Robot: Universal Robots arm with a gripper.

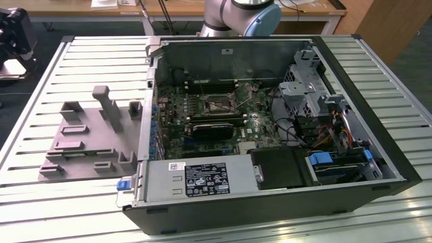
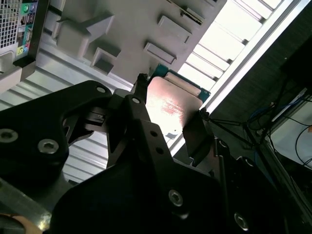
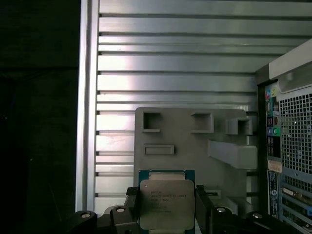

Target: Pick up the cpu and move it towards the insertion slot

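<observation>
The gripper [image 3: 165,196] is clenched on the cpu [image 3: 164,204]. In the first wrist view a black finger [image 3: 130,204] presses against one side of the chip and a second against the opposite side. The chip's silver top faces the camera, and its far edge shows a green strip. Its near edge is cut off by the frame, and the print on it is too small to make out.

In the second wrist view the gripper [image 2: 171,96] is seen from behind. Its dark body hides most of the bench, and the cpu [image 2: 170,108] shows as a glaring, washed-out face with a green rim. The grey plate [image 2: 126,29] lies beyond the chip and apart from it.

In the first wrist view the plate [image 3: 195,146] is partly covered by the chip and fingers, and the slatted bench [image 3: 170,58] lies under it.

In the exterior view the plate [image 1: 88,136] sits near the bench edge on the exterior view's left, beside the open computer case [image 1: 270,212] in the middle. The insertion slot [image 1: 217,103] lies inside the case, dim and partly shadowed, well apart from the plate. The arm [image 1: 243,15] is cut off at the bench's far edge.
</observation>
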